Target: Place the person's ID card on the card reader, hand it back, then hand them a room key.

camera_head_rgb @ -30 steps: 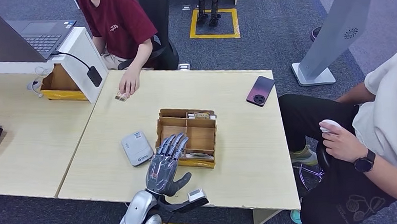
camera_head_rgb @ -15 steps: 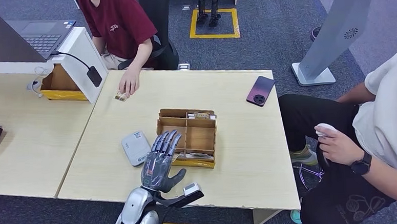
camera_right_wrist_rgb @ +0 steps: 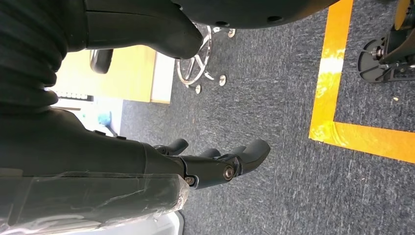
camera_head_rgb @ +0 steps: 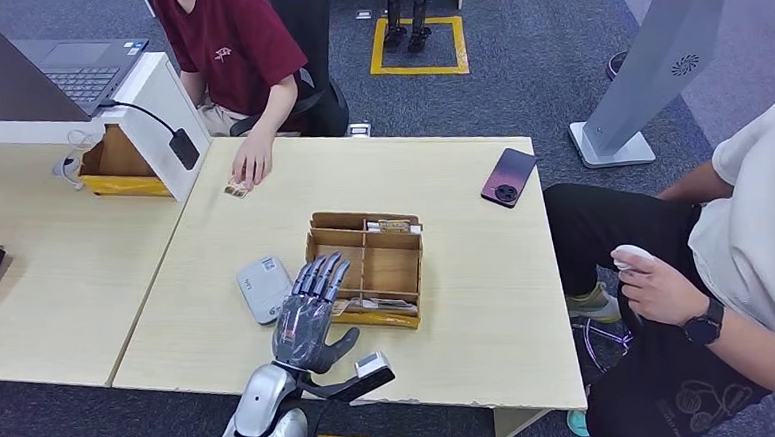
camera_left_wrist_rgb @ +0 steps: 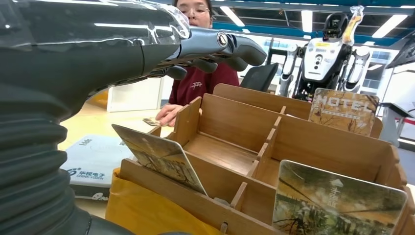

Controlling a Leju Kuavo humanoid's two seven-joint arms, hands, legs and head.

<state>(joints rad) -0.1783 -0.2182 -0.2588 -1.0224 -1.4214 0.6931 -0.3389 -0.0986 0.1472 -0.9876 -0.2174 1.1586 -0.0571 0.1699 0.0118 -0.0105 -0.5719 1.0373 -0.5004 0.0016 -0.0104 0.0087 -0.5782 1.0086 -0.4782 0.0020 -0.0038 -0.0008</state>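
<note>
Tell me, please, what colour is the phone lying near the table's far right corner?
The phone is dark reddish-purple, clearest in the head view.

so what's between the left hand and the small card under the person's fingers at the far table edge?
Head view: bare light wood tabletop between the left hand and the small card; the white card reader sits just beside the line.

Pale-grey card reader (camera_head_rgb: 266, 288), tan wooden organizer (camera_head_rgb: 366, 268), maroon phone (camera_head_rgb: 508, 177), light wood table (camera_head_rgb: 467, 274).

Silver arm (camera_head_rgb: 259, 425), dark glossy many-fingered left hand (camera_head_rgb: 309, 318), grey ribbed wrist cover (camera_left_wrist_rgb: 29, 161)
</note>
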